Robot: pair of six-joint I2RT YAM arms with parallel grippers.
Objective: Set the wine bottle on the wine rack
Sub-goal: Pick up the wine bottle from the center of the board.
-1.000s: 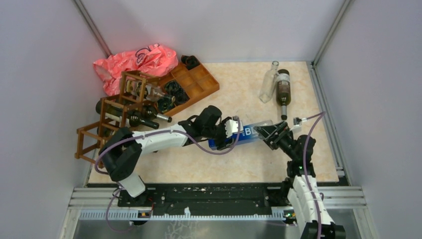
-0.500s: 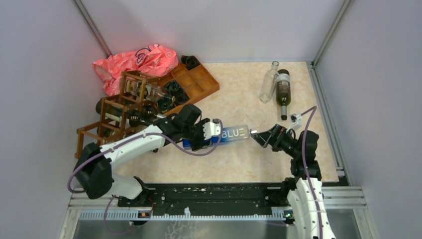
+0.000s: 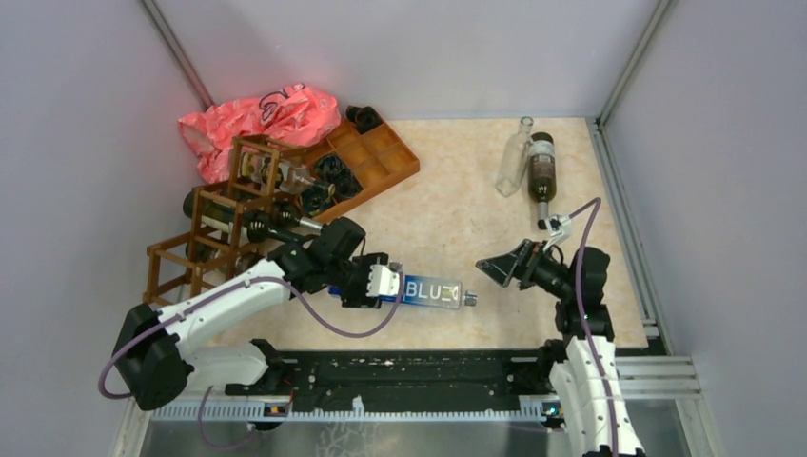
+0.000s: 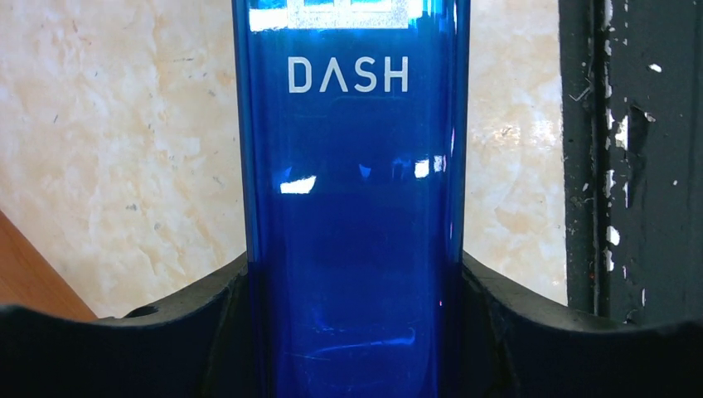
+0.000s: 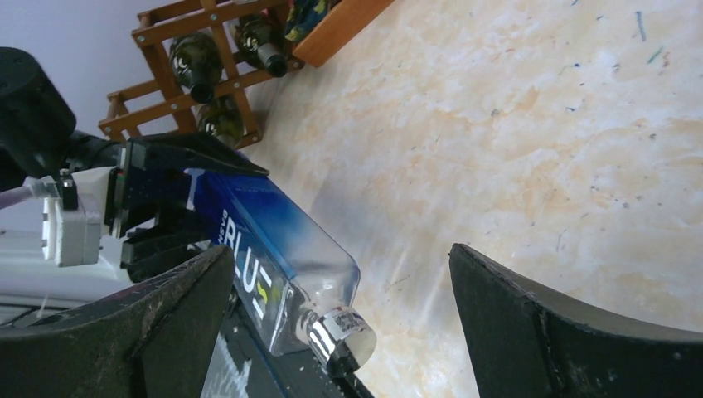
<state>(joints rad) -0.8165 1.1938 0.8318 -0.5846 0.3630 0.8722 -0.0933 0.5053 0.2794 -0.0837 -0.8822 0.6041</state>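
wine bottle [image 4: 348,207]: glossy translucent blue | wine rack [image 3: 196,228]: dark wood

The wine rack [image 3: 221,228] stands at the far left of the worktop [image 3: 447,190], with several bottles [image 3: 274,227] lying in its cells, necks to the right. Behind it, in the far left corner, sits a bag [image 3: 257,116]. A compartmented tray [image 3: 381,157] lies just right of the rack, touching it. At the far right two bottles lie side by side, touching: the right-hand bottle [image 3: 541,173] with its neck toward the near edge, the left-hand bottle [image 3: 514,160] with its neck pointing far. Near the middle of the near edge, the wine bottle [image 3: 433,290] lies crosswise in the left tool [image 3: 388,284], clamped at its base end, neck pointing right. The right tool [image 3: 495,267] is just right of the neck, apart from it.
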